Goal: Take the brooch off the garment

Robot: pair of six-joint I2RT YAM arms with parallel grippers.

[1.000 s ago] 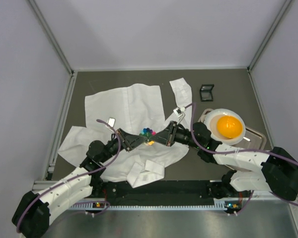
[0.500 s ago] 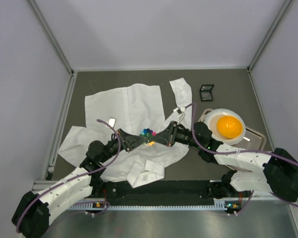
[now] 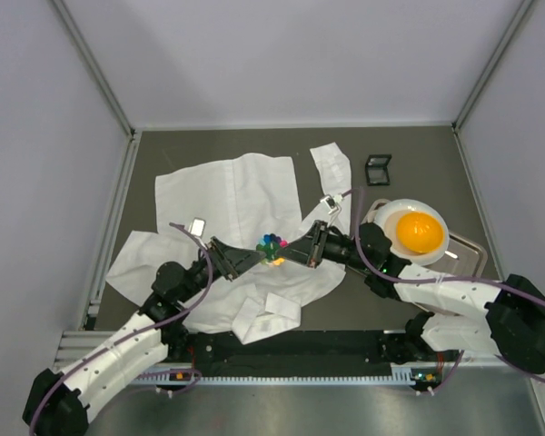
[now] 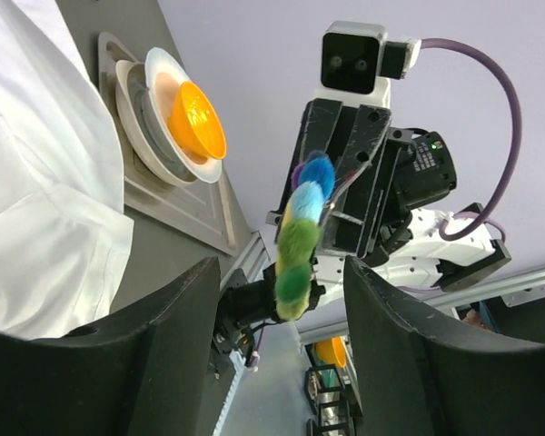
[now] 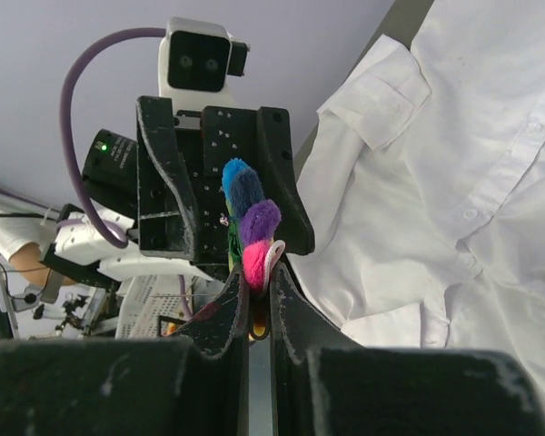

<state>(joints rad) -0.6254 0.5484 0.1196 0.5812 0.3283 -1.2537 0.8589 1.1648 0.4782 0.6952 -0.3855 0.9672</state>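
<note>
Your brooch is pinched at its pink edge by the right end effector, whose fingers are clamped together on it, with the blue and purple petals standing up past the tips. It is held above the middle of the white garment, which lies spread and creased on the dark tabletop. The left end effector faces the right one with its jaws apart and the brooch in the gap between them. To the right, an orange bowl sits on white plates over a tray.
</note>
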